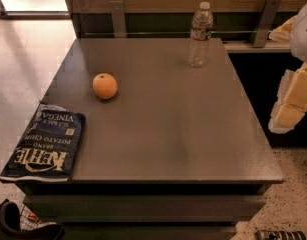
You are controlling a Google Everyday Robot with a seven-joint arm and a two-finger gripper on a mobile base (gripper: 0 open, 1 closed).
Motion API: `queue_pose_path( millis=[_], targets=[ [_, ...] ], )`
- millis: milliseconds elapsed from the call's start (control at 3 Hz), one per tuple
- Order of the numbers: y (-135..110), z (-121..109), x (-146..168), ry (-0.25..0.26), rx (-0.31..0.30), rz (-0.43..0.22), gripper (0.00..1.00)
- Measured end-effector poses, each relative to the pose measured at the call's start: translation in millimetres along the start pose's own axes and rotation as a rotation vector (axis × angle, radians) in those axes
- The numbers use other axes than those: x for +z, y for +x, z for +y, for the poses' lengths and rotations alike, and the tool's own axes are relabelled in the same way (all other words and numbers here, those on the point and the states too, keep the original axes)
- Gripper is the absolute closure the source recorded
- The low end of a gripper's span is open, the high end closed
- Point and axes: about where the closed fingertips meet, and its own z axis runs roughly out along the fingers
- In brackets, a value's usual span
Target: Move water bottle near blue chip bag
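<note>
The water bottle (199, 35), clear and ribbed with a white cap and a white-and-red label band, stands upright at the far right of the grey table (173, 129). The blue chip bag (44, 144), dark navy with cream "Kettle" lettering, lies flat at the table's front left corner, partly over the edge. My gripper (292, 104), white and pale yellow, hangs at the right edge of the view, beyond the table's right side and well apart from the bottle.
An orange (105, 86) sits on the table's left half, between the bottle and the bag. A wooden wall with metal brackets (118, 18) runs behind the table. Dark objects (13, 224) lie on the floor at the bottom left.
</note>
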Motion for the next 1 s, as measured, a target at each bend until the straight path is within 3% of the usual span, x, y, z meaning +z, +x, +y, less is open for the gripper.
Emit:
queue_pose_path(
  millis=[333,667,1000],
  targets=[
    [2,-6,1,0.009,0.003,-0.006,0.00],
    [14,-29,6,0.045,0.023,-0.035,0.00],
    [23,-74,21,0.130,0.073,-0.126,0.00]
  ],
)
